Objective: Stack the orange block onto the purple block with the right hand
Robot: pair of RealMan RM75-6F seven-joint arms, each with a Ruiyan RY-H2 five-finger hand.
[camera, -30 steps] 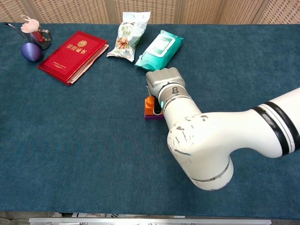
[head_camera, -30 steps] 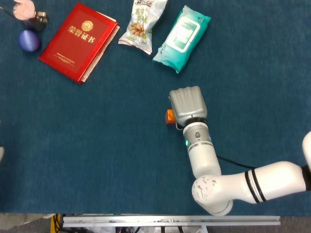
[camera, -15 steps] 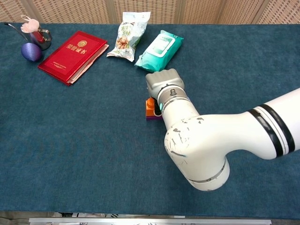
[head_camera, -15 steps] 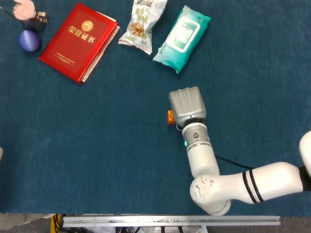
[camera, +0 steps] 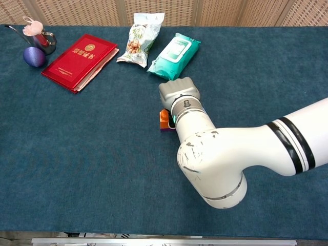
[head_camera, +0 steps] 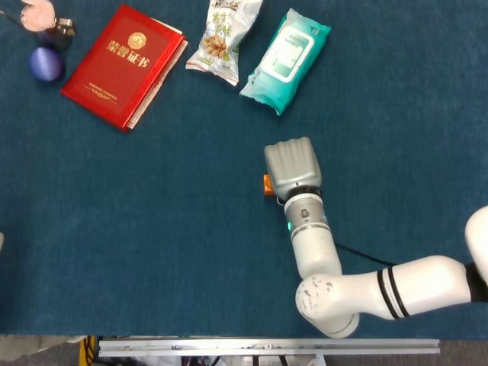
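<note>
- Covering the orange block [camera: 164, 118] near the table's [camera: 77, 154] middle, the right hand [camera: 179, 94] hides its fingers; whether it grips cannot be told.
- Orange block sits on the purple block [camera: 166, 128].
- Both look light, rigid, smooth; opposite side faces seem best for gripping.

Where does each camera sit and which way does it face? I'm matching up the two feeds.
Head view: high above, looking almost straight down at the table; shows the right hand and forearm.
Chest view: lower, at the table's near edge, facing forward across it; the right arm looms large.
Shared: right hand, orange block, red booklet, wipes pack.
</note>
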